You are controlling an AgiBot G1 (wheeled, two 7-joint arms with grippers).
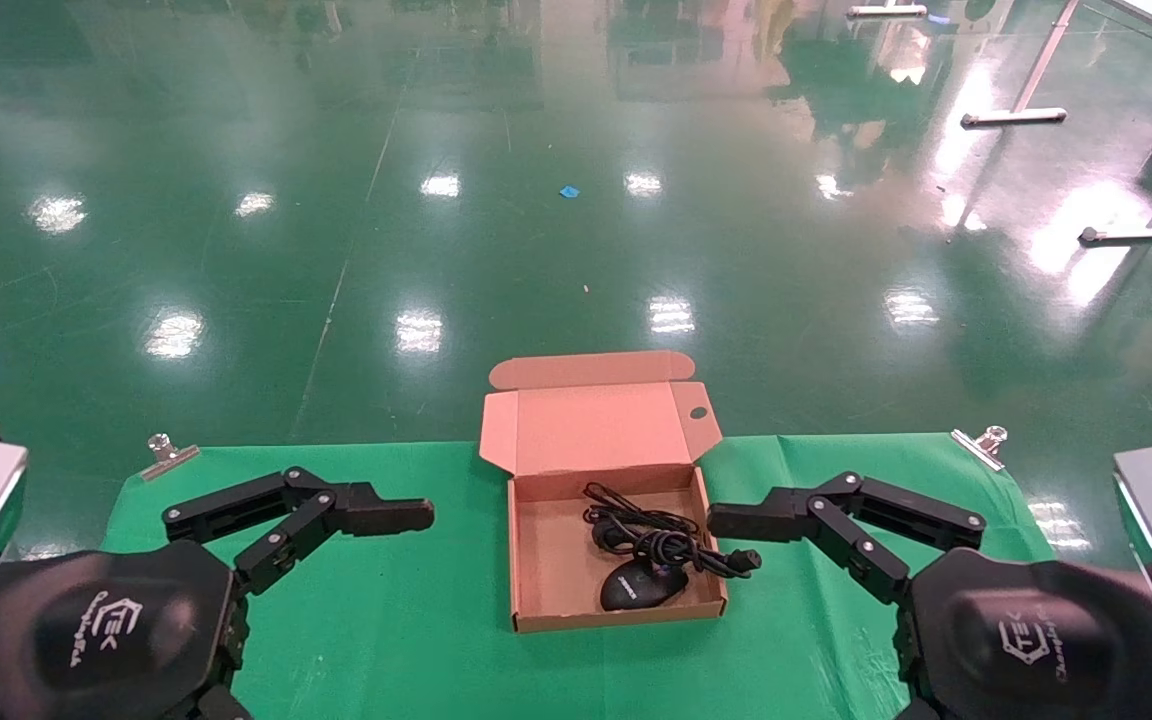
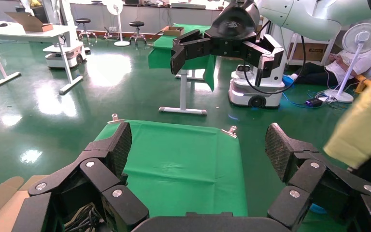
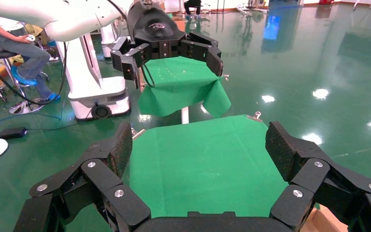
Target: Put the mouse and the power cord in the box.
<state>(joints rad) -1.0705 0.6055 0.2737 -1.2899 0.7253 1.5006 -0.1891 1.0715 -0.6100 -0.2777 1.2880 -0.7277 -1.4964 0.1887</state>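
Since the mouse and the power cord both lie inside the box on the green-covered counter, the job looks nearly complete. One plug end of the cord pokes over the box's right wall. Nudging it inward gently would finish things cleanly. Left tool and right tool hover on either side of the box, fingers spread, holding nothing.

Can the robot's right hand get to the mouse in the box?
Probably yes. The right gripper hovers open just beside the box, whose lid is folded back. The mouse lies near that side, though the power cord partly covers it.
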